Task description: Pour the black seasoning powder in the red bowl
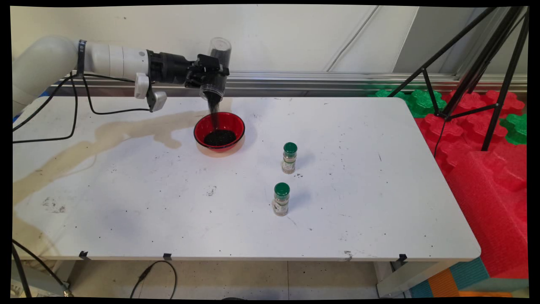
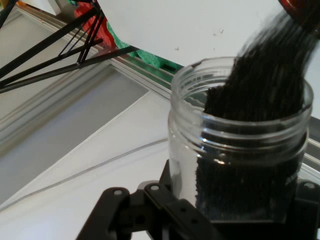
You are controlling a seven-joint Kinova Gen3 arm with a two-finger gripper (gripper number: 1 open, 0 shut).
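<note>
Pincer (image 1: 209,72) pinching the clear jar (image 1: 215,67), tipped mouth-down so black grains (image 1: 214,110) stream straight into the red bowl (image 1: 219,131) on the bench (image 1: 337,219).

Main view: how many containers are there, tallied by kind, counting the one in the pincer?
Clear jar, tipped in the pincer, pouring black grains: 1
Red bowl, black grains inside: 1
Green-capped bottles, upright on the table: 2
Total: 4
</note>
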